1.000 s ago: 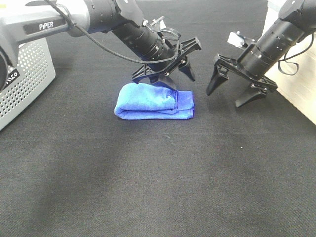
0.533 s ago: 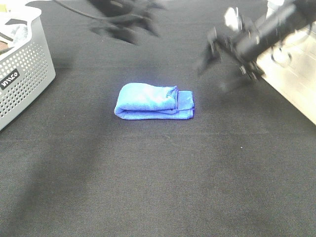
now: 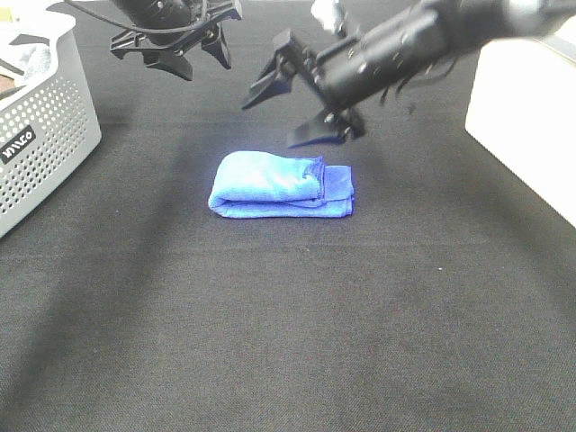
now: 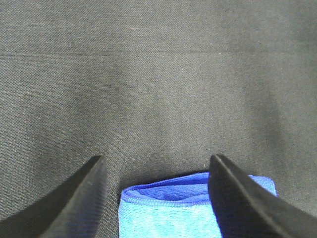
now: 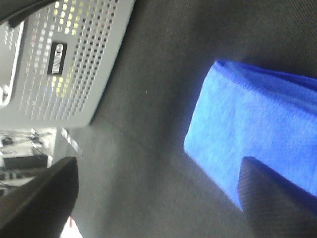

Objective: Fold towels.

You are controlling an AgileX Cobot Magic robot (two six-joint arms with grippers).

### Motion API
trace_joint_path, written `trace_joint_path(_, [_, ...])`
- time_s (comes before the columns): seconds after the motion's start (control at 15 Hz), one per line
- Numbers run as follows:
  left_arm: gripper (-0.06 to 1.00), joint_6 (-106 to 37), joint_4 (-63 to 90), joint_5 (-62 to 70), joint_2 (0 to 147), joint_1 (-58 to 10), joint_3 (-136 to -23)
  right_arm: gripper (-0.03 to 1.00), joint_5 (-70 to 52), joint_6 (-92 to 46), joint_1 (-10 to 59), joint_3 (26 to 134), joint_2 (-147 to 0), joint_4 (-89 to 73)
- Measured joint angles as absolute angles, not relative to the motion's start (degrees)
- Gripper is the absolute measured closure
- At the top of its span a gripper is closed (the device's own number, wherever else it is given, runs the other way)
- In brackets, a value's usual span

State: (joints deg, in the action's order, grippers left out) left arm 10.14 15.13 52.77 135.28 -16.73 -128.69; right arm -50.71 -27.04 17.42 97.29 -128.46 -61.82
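Observation:
The royal-blue towel point(image 3: 281, 186) lies folded in a small bundle on the black table cloth, a little left of the middle. My left gripper point(image 3: 180, 56) is open and empty at the far left, well behind the towel. In the left wrist view the towel's hemmed edge point(image 4: 168, 210) shows between the open fingers point(image 4: 74, 203). My right gripper point(image 3: 270, 124) reaches across the middle, open and empty, in the air just behind the towel. The right wrist view shows the towel point(image 5: 257, 124) between its spread fingers point(image 5: 39, 198).
A grey perforated basket point(image 3: 45, 117) stands at the left edge and also shows in the right wrist view point(image 5: 64, 59). A white block point(image 3: 526, 99) stands at the right edge. Black cloth point(image 3: 288, 333) covers the table.
The left arm has drawn back from over the towel to the far left. The right arm has swung left across the middle to just behind the towel. The towel has not moved.

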Motion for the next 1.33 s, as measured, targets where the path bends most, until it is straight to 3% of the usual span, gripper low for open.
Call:
trace_joint_path(0.93, [0.37, 10.14, 14.84, 54.20, 135.33, -16.73, -128.69, 0.15, -49.45, -23.03, 13.46, 97.29, -133.90, -47.27])
trace_joint_path(1.33, [0.37, 10.14, 13.12, 58.67, 135.22, -16.73, -128.69, 0.15, -50.88, -22.00, 12.03, 97.29, -126.91, -46.12])
